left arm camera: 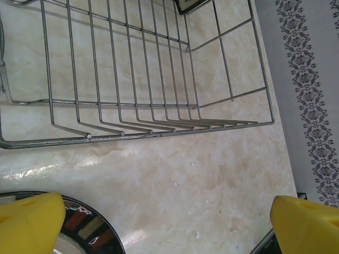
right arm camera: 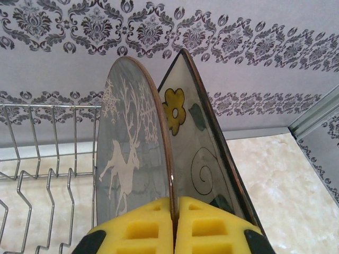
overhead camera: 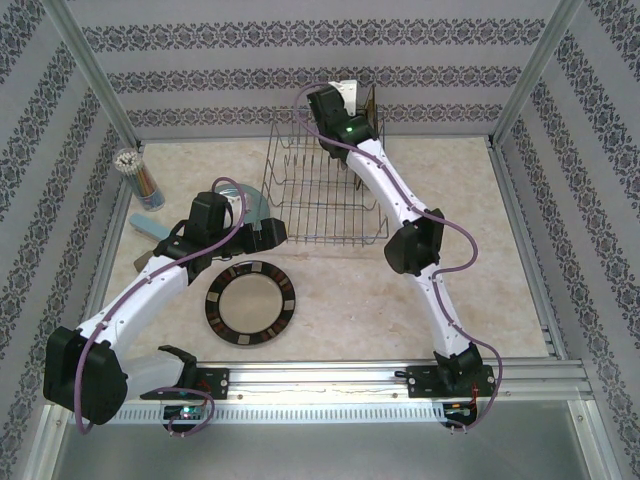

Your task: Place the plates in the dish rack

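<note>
- Dish rack (overhead camera: 325, 195): silver wire, mid-counter (left arm camera: 212, 180).
- Right hand (right arm camera: 174, 211): pinched on the rim of the grey reindeer plate (right arm camera: 130, 159), held upright at the rack's far end. The floral plate (right arm camera: 201, 148) stands just beside it.
- Left hand (left arm camera: 169, 227): wide, holding nothing, near the rack's edge.
- Brown-rimmed plate (overhead camera: 250, 305): flat on the counter.
- Light-blue plate (overhead camera: 256, 207): left of the rack, partly under the left arm.

White arm links (overhead camera: 378, 172), black joints (overhead camera: 413, 245), purple cables (overhead camera: 468, 235), yellow jaws

Dish rack (overhead camera: 320, 195) sits rear-centre on tabletop (overhead camera: 350, 310). Reindeer plate (right arm camera: 132, 159) stands upright at its far end, floral plate (right arm camera: 204, 153) just right of it. Rimmed plate (overhead camera: 250, 303) lies flat front-left of rack.
</note>
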